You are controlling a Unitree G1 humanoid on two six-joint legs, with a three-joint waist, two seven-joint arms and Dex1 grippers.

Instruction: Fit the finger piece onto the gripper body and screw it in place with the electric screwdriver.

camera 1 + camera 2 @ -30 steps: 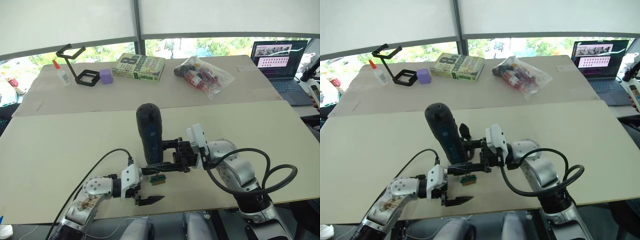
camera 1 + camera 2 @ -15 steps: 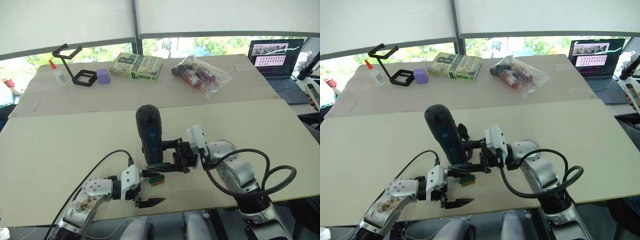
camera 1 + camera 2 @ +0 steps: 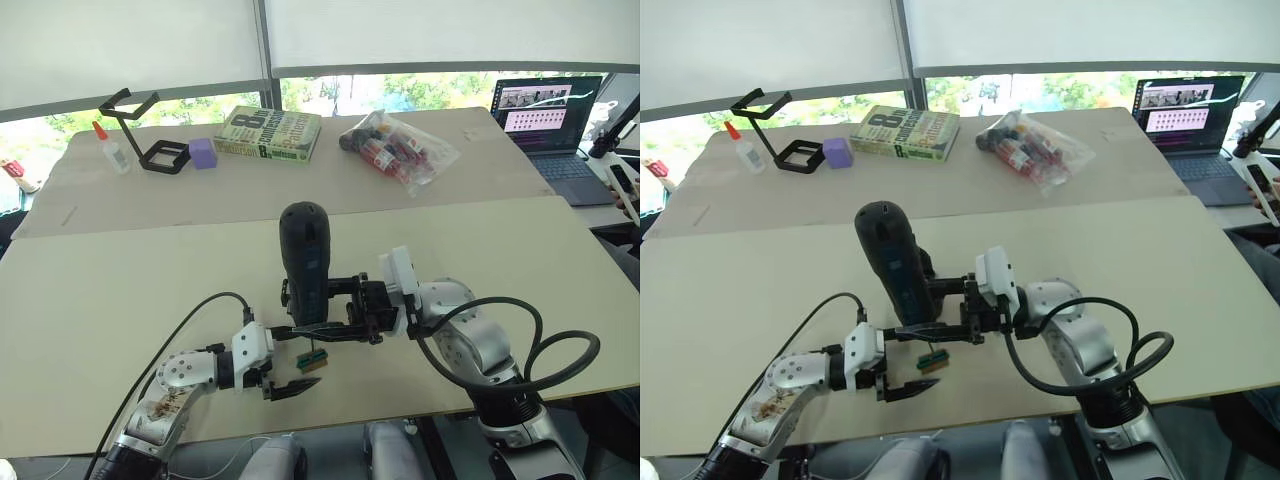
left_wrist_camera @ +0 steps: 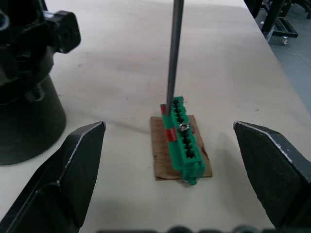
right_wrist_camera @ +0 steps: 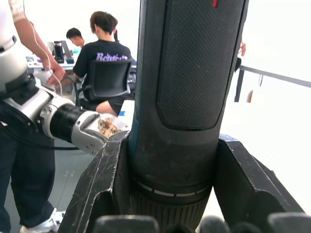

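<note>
Since the earlier frame, the left gripper (image 3: pixel 290 385) has moved slightly outward, away from the green-and-brown block (image 4: pixel 183 141), low centre of the head views; its fingers (image 4: pixel 73 170) stand wide apart, straddling the block and touching nothing. The right gripper (image 3: pixel 310 330) is clamped on the electric screwdriver (image 3: pixel 305 260), held upright at frame centre, its bit (image 4: pixel 174 53) resting on the block's far end. Judgement: the screwdriver is stiff and top-heavy, with a textured body; the low grasp risks tilt. The gripper body (image 4: pixel 24 87) stands on the table (image 3: pixel 120 290) beside the block. Finger piece not identifiable.
</note>
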